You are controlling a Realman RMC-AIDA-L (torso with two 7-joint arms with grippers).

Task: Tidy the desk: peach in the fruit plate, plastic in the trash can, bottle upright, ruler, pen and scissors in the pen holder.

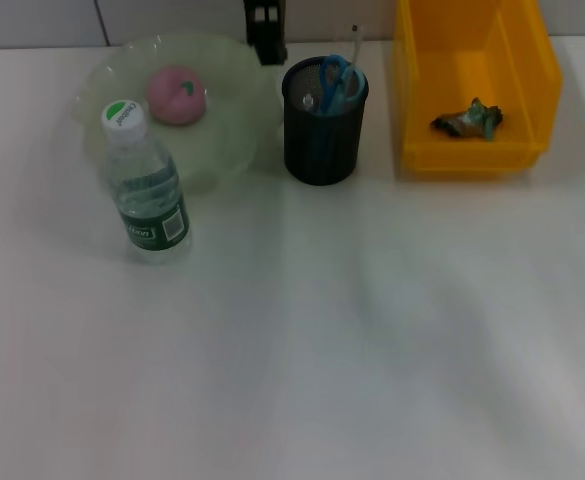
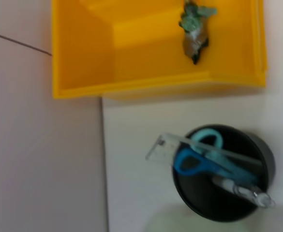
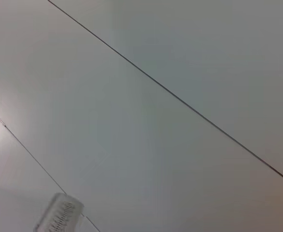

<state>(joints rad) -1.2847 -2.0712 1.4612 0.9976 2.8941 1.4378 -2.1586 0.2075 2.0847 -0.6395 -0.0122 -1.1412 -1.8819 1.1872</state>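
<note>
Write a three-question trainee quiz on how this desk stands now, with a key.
1. True or false: the peach lies in the fruit plate.
2. Where is the crumpled plastic? A) beside the bottle B) in the yellow bin C) in the pen holder
3. Fill in: the bottle stands ____ on the desk.

Key: 1 true. 2 B. 3 upright. The scissors, ruler and pen sit in the pen holder.

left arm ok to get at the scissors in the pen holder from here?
Probably yes. The left gripper sits just behind the pen holder, and the scissors handles stick up in the open top. The ruler lies across them and might snag.
</note>
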